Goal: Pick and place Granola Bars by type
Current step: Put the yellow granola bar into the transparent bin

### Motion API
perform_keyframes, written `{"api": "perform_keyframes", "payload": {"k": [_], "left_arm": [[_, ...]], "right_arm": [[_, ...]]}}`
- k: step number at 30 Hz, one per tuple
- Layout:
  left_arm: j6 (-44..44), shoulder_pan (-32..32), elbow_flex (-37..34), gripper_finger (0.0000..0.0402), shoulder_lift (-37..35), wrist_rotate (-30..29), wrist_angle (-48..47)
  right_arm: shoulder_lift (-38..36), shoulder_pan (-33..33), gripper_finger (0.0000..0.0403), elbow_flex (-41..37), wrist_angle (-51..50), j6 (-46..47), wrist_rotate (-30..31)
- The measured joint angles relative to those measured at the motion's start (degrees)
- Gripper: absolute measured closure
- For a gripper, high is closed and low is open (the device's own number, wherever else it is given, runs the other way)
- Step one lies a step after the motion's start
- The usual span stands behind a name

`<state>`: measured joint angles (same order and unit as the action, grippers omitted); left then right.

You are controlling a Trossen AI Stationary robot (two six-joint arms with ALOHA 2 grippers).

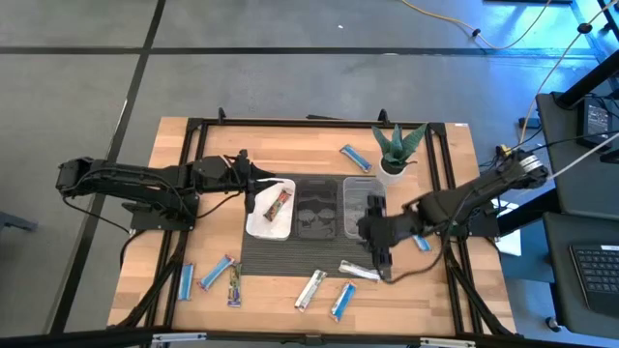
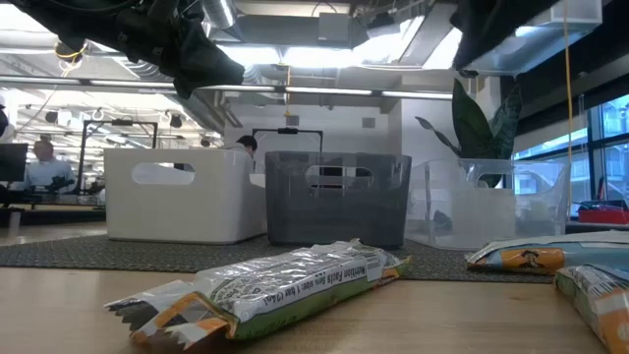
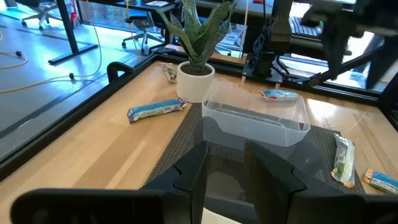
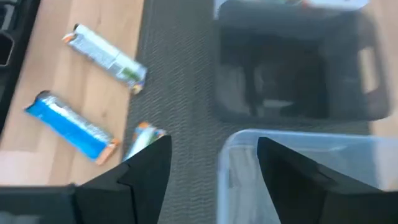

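Granola bars lie scattered. A dark red bar (image 1: 280, 203) rests flat in the white tray (image 1: 259, 224). Blue bars (image 1: 186, 280) (image 1: 217, 274), a purple bar (image 1: 234, 287), a silver bar (image 1: 310, 288) and a blue bar (image 1: 342, 300) lie on the wood near the near edge. Another silver bar (image 1: 360, 272) lies on the mat's near edge. My left gripper (image 1: 253, 184) (image 3: 230, 177) hovers open and empty over the white tray's far-left rim. My right gripper (image 1: 379, 244) (image 4: 214, 168) is open and empty above the clear tray's (image 1: 360, 188) near end.
The black tray (image 1: 316, 208) stands between the white and clear trays on a dark mat (image 1: 290, 259). A potted plant (image 1: 395, 155) stands at the far right, with a blue bar (image 1: 355, 158) beside it. One more blue bar (image 1: 420, 242) lies right of the clear tray.
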<state>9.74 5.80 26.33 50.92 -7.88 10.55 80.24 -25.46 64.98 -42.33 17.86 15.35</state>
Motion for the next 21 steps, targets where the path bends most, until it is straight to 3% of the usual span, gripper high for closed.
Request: {"api": "perform_keyframes", "payload": {"k": [11, 21], "left_arm": [[-0.02, -0.02, 0.0, 0.0305, 0.0, -0.07, -0.02], [-1.05, -0.09, 0.03, 0.0305, 0.02, -0.08, -1.14]], "right_arm": [[11.02, -7.31, 0.0162, 0.01, 0.08, 20.54, -0.88], [19.68, -10.96, 0.0162, 0.01, 1.01, 27.13, -3.2]]}}
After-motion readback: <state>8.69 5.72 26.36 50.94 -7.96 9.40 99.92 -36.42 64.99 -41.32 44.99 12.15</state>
